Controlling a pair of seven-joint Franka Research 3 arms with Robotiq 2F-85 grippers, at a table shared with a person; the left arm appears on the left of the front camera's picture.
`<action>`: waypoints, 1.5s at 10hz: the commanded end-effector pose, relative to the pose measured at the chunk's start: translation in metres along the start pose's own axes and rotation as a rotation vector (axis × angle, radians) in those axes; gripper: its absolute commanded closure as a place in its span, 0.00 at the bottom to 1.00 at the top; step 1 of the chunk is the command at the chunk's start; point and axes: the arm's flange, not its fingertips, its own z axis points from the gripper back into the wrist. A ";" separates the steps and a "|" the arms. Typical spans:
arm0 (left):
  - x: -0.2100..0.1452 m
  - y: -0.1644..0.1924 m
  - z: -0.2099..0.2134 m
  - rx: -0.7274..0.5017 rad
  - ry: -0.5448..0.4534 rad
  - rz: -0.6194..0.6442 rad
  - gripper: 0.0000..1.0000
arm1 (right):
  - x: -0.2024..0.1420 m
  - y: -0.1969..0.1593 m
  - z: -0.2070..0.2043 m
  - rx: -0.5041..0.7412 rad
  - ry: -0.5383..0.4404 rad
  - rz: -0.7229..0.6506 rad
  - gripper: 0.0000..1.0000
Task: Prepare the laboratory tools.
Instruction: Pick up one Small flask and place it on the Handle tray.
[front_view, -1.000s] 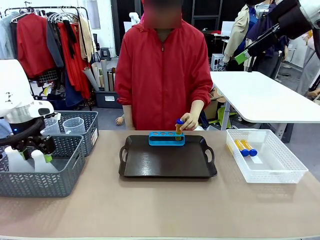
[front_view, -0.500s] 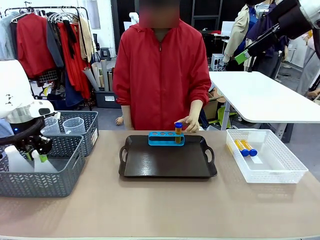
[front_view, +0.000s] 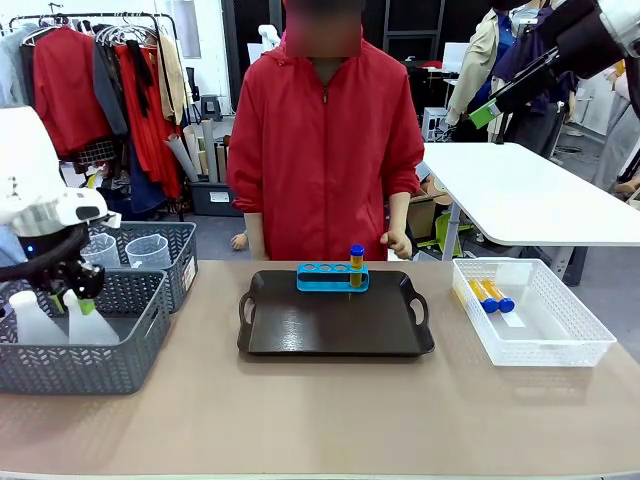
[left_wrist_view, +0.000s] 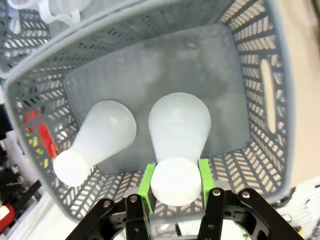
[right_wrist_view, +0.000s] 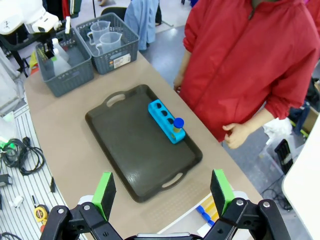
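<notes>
My left gripper (left_wrist_view: 175, 176) is shut on the neck of a translucent white conical flask (left_wrist_view: 179, 125) that stands in the near grey basket (left_wrist_view: 252, 85). A second flask (left_wrist_view: 100, 140) leans beside it. From the front, the gripper (front_view: 72, 298) sits low in that basket (front_view: 110, 365), over the held flask (front_view: 88, 325). Two clear measuring jugs (front_view: 147, 250) stand in the far basket. On the black tray (front_view: 335, 325), the blue rack (front_view: 325, 277) holds one orange blue-capped tube (front_view: 356, 262). My right gripper (right_wrist_view: 163, 192) hangs open high to the right of the tray (right_wrist_view: 130, 150).
Two more orange tubes (front_view: 490, 295) lie in the white lattice bin (front_view: 540, 335) at the right. The person in a red jacket stands at the far edge, one hand (front_view: 400, 243) just behind the tray. The table's front half is bare.
My left gripper has closed on the flask's neck. The person set the tube in the rack, let go and drew the hand back.
</notes>
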 end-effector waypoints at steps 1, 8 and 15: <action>0.006 -0.001 0.059 -0.014 0.025 -0.056 1.00 | 0.000 0.001 0.000 0.006 -0.006 0.000 0.00; 0.040 -0.030 0.262 0.032 -0.173 -0.253 1.00 | 0.000 0.001 0.000 0.006 -0.006 0.000 0.00; 0.036 -0.039 0.283 0.048 -0.208 -0.263 1.00 | 0.000 0.001 0.000 0.006 -0.006 0.000 0.00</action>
